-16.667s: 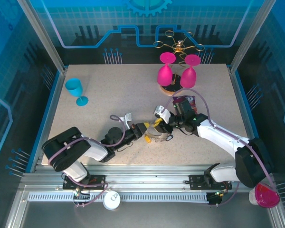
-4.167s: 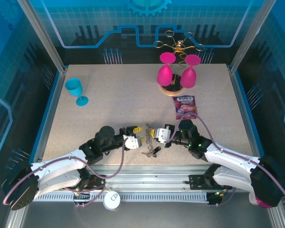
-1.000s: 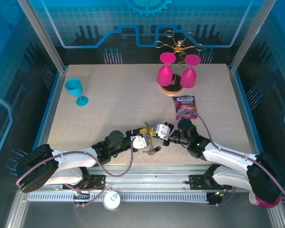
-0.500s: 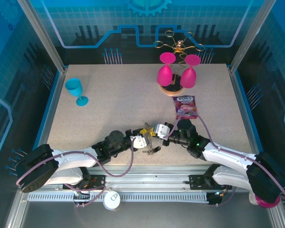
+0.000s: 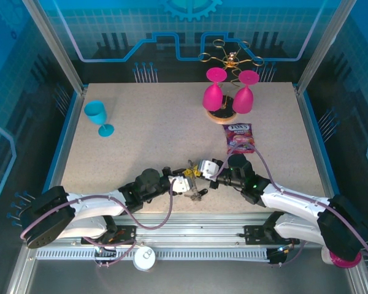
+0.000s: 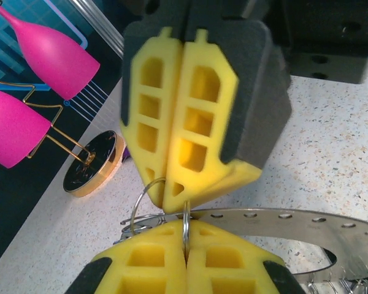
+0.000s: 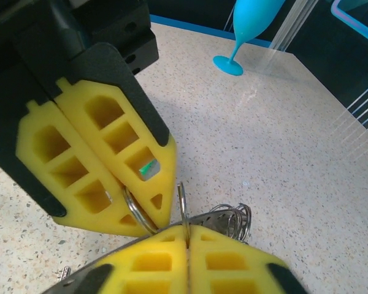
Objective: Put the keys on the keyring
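The bench is a pale speckled slab, matte like stone. Near its front edge the two arms meet tip to tip. Each gripper carries soft yellow foam pads with rectangular cut-outs, backed by black plastic.

The keyring is a flat grey metal band, curved into a hoop and pierced by a row of small round holes. It hangs above the bench just beside and under the meeting pads. Thin silvery wire loops bunch along its rim. From above it is a small dark tangle between the two white wrist housings, and the keys cannot be picked out in it.

The left gripper is closed, its pads pressed together on a thin round wire link that stands upright out of the seam. The right gripper also has its pads pressed together, and a fine wire loop rises from between them. In the left wrist view another loop of wire curves at the right gripper's tips. The two sets of pads nearly touch, directly over the band.

Far back stand two glossy pink goblets hung bowl-down on a gold wire stand. A blue goblet stands at the left. A shiny snack packet lies flat behind the right arm.
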